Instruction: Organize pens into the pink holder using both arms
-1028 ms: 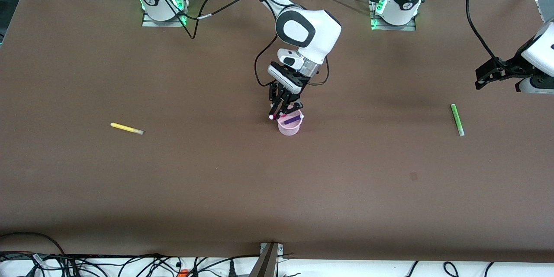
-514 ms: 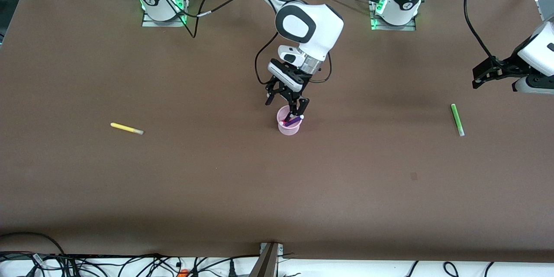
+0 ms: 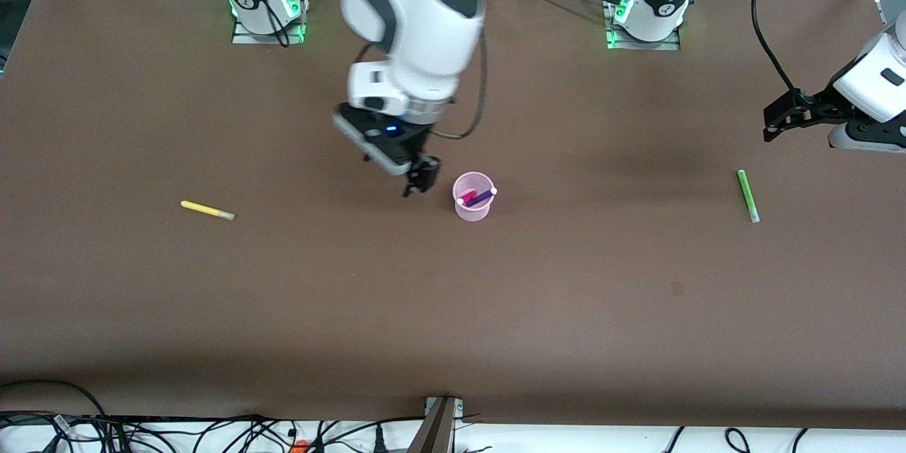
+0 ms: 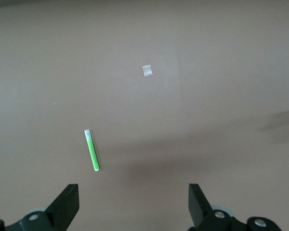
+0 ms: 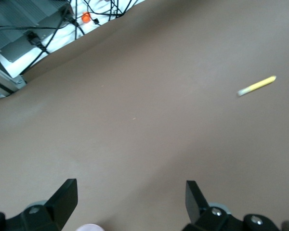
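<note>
The pink holder (image 3: 473,208) stands mid-table with the magenta pen (image 3: 466,198) and the purple pen (image 3: 483,195) leaning inside it. The yellow pen (image 3: 207,210) lies toward the right arm's end and shows in the right wrist view (image 5: 256,86). The green pen (image 3: 747,195) lies toward the left arm's end and shows in the left wrist view (image 4: 91,150). My right gripper (image 3: 416,182) is open and empty, up over the table beside the holder (image 5: 89,227); its jaws stand wide apart (image 5: 130,202). My left gripper (image 3: 777,124) is open and empty, high over the table near the green pen (image 4: 133,204).
A small pale patch (image 3: 677,288) marks the brown table (image 3: 453,311), also in the left wrist view (image 4: 147,70). Cables and a metal bracket (image 3: 439,425) line the table's edge nearest the front camera. The arm bases (image 3: 262,7) stand along the edge farthest from that camera.
My right gripper opened and let the magenta pen drop into the holder, then swung off toward the right arm's end. My left gripper drifted slightly.
</note>
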